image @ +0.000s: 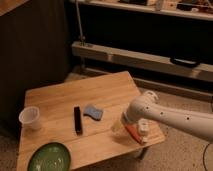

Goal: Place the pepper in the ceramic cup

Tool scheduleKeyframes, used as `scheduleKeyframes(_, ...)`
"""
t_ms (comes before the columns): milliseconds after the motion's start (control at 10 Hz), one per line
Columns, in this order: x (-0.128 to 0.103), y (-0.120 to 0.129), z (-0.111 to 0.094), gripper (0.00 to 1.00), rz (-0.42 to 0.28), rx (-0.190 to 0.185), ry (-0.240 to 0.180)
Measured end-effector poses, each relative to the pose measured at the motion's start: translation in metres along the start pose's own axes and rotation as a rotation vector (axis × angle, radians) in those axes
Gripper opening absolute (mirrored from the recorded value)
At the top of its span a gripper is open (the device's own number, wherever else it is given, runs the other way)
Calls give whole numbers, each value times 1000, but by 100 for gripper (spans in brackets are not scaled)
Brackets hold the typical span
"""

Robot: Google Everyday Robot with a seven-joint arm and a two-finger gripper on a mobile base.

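The pepper [133, 133] is a small orange-red chili lying near the table's front right edge, partly covered by my arm. The ceramic cup [29, 118] is pale and whitish and stands upright at the table's left edge, far from the pepper. My gripper [120, 125] is at the end of the white arm that reaches in from the right. It hangs low over the table, just left of the pepper. I cannot tell whether it touches the pepper.
A white oblong stick [143, 127] lies right beside the pepper. A blue sponge [93, 112] and a black remote [77, 120] lie mid-table. A green bowl [48, 158] sits at the front left of the wooden table [100, 90]. Shelving stands behind.
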Motion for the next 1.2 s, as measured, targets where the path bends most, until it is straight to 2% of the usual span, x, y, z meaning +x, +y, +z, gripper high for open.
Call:
scheduleKeyframes(300,-6,1,21,80,-19,19,-39)
scheduleKeyframes(600,-21,-5,39,79,-9,37,-54)
scheduleKeyframes(700,-23,-4,40,73,-6,36,-49)
scheduleKeyframes(900,-28,-3,36,55,4,30,-37)
scheduleKeyframes(1000,-28,-2,31,41,8,22,-25)
scheduleKeyframes(1200,-15,-5,25,21,-1,17,0)
